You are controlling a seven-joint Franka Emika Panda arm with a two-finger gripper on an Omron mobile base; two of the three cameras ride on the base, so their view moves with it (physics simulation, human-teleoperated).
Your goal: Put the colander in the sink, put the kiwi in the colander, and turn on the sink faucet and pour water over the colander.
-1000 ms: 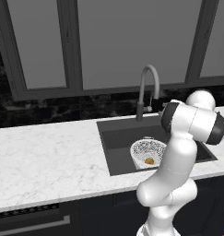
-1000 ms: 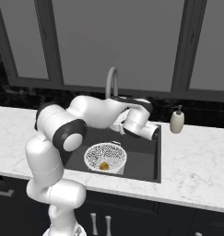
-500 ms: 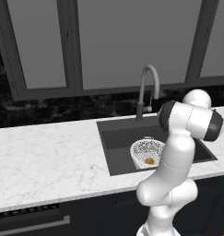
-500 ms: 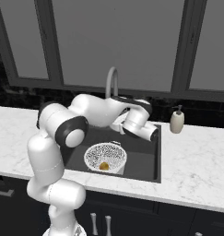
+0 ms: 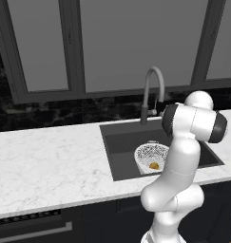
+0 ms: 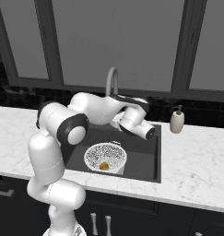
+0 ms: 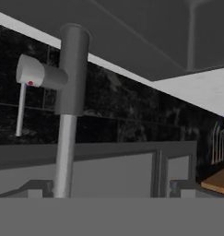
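Observation:
The white mesh colander (image 5: 151,157) (image 6: 105,156) sits in the dark sink (image 5: 118,144) (image 6: 142,154), toward its front. The yellow-brown kiwi (image 5: 155,165) (image 6: 104,165) lies inside it. The grey gooseneck sink faucet (image 5: 152,91) (image 6: 111,79) stands behind the basin. My arm reaches over the sink, and my gripper (image 6: 116,122) is low by the faucet's foot, mostly hidden by the wrist. The hand view looks at close range at the faucet's dark base (image 7: 73,69) and its grey lever (image 7: 38,73). Nothing is between the jaws, which stand open.
A beige soap dispenser (image 6: 177,121) stands on the white marble counter (image 5: 50,161) right of the sink. Dark windows and a black backsplash (image 5: 64,111) rise behind the faucet. Dark cabinet fronts run below the counter edge.
The arm's elbow has drifted slightly to the left in the left base view. Colander, kiwi and faucet have not moved.

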